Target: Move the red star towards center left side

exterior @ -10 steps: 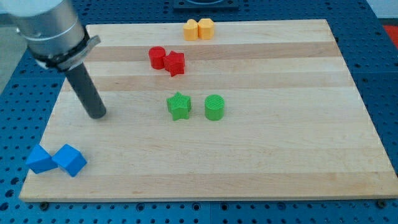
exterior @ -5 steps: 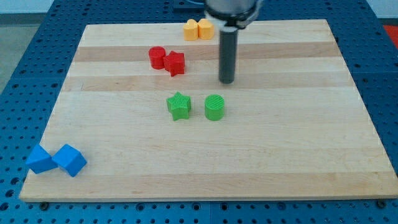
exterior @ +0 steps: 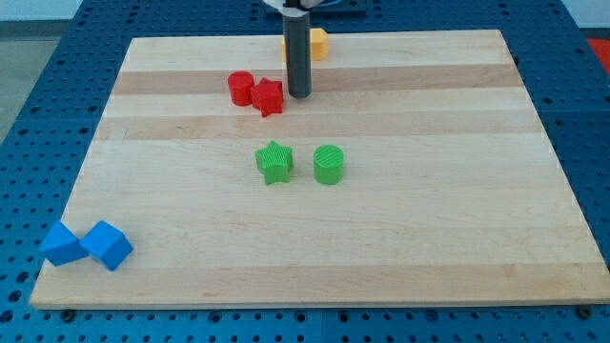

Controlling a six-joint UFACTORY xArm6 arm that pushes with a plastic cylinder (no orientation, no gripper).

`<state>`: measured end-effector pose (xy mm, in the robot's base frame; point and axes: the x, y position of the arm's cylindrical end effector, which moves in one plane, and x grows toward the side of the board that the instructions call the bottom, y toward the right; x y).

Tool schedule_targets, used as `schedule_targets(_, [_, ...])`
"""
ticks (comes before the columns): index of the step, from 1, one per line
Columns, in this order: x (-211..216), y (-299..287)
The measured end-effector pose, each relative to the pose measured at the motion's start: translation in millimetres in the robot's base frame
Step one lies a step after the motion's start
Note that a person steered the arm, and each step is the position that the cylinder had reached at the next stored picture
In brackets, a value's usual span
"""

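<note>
camera view: sitting my tip (exterior: 299,94) just right of red star (exterior: 269,97), no jaws fitted; lining up, needing a leftward-downward shove.

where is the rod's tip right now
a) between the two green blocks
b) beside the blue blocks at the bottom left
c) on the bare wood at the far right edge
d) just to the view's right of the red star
d) my tip sits close on the view's right of the red star, well above the green star and green cylinder, and far from the blue blocks.
</note>
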<state>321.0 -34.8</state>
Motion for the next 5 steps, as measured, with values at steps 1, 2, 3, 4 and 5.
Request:
schedule_targets(1, [11.4,-37.7])
schedule_targets(2, [33.1,-64.2])
schedule_targets(3, [31.4,-58.0])
schedule_targets(4, [30.5,-45.3])
schedule_targets(5, [30.6,-70.5])
